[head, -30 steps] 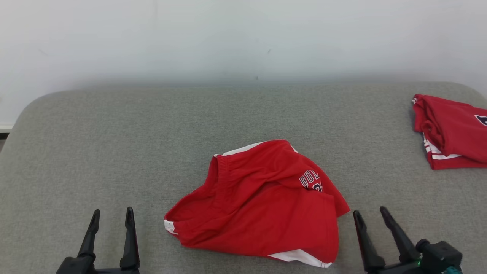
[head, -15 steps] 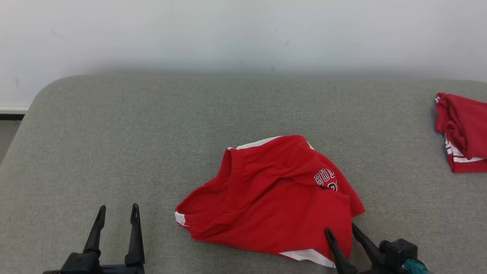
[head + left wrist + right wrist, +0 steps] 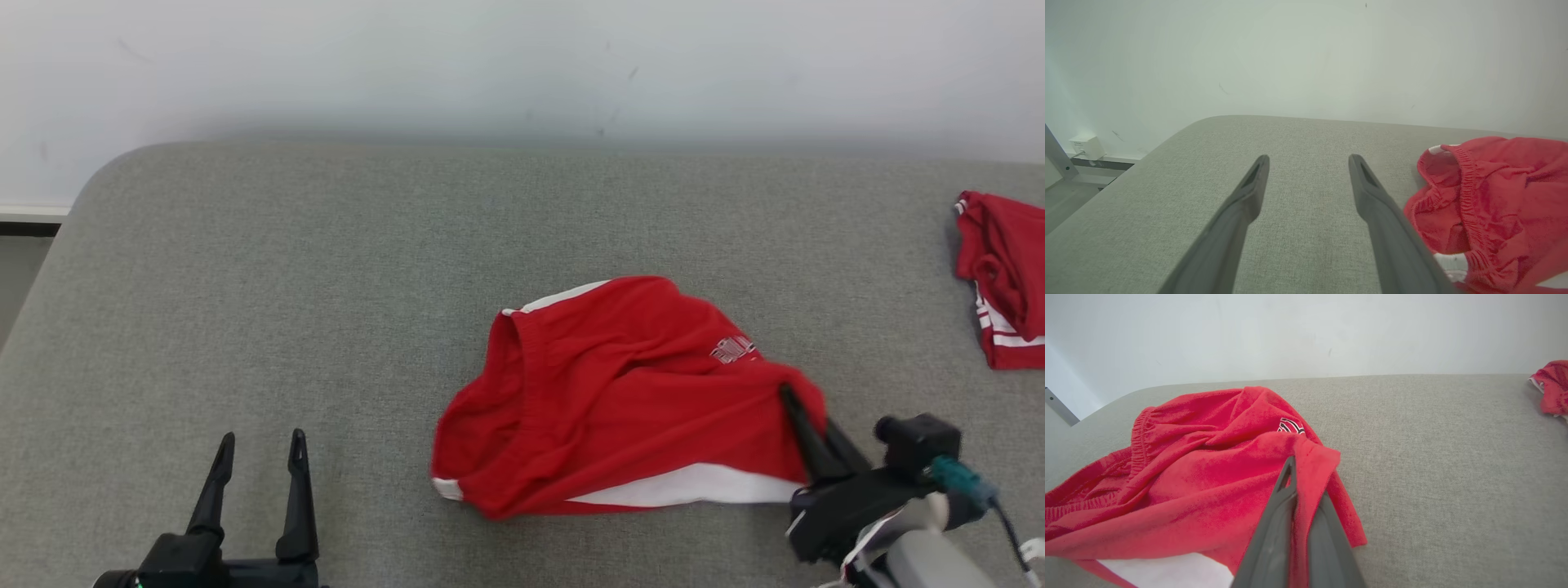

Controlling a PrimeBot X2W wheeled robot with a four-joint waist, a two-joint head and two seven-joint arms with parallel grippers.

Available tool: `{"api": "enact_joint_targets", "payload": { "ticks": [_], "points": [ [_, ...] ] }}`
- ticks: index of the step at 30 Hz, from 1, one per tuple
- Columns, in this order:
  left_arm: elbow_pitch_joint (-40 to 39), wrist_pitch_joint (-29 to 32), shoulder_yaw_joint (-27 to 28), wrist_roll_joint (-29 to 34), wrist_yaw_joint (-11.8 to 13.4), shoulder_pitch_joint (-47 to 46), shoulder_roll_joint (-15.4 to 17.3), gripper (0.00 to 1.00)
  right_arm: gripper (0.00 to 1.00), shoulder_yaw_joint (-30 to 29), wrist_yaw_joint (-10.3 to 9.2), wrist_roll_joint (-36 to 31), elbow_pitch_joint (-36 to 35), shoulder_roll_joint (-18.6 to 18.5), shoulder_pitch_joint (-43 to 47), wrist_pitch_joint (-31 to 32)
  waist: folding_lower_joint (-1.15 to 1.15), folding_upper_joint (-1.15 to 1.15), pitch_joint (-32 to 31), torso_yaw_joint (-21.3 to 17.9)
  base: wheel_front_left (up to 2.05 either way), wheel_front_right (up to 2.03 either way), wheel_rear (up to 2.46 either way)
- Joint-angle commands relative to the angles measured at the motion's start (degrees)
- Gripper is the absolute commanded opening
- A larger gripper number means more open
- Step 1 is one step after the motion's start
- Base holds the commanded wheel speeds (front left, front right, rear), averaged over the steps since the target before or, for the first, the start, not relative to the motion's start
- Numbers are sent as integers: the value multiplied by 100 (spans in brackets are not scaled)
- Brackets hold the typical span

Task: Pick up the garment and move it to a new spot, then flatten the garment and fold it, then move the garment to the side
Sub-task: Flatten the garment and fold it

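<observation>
The garment (image 3: pixel 629 400) is a pair of red shorts with white trim and a printed logo, lying crumpled on the grey padded surface (image 3: pixel 326 286). My right gripper (image 3: pixel 796 402) is shut on the garment's right edge. In the right wrist view the red fabric (image 3: pixel 1208 473) is pinched between the two fingers of that gripper (image 3: pixel 1306 477) and drapes over the right one. My left gripper (image 3: pixel 260 445) stands open at the lower left, apart from the garment. In the left wrist view the left gripper (image 3: pixel 1308 161) holds nothing, and the garment's elastic waistband (image 3: pixel 1486 204) lies to its right.
A second red garment (image 3: pixel 1004 278) with white stripes lies folded at the far right edge of the surface, also seen as a red heap (image 3: pixel 1551 386) from the right wrist. A pale wall rises behind. The surface rounds off at the left, with floor (image 3: pixel 1061 204) beyond.
My right gripper moved in onto the garment's right edge and shut on it; the fabric there is now gathered and pulled. The head camera shifted. The left gripper stayed open.
</observation>
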Motion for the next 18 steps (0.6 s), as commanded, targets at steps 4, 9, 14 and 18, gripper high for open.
{"api": "enact_joint_targets", "payload": {
  "ticks": [4, 9, 14, 18],
  "points": [
    [37, -17, -134, -95, 39, -129, -7, 100, 0, -251, -18, 87, 327, -230, -258, -25, 0, 0, 26, 111, 0, 0, 0],
    [60, -17, -155, -133, 65, -146, -7, 100, 94, -140, -18, 156, 798, -267, -509, -25, 0, 0, 23, 169, 0, 0, 0],
    [27, -17, -132, -146, 128, 12, -7, 100, 100, -373, -18, 22, 574, -183, -446, -25, 0, 0, -86, 48, 0, 0, 0],
    [3, -17, -71, -103, 114, 80, -7, 100, 100, -823, -18, -213, -29, -83, -83, -24, 0, 0, -197, -106, 0, 0, 0]
  ]
}}
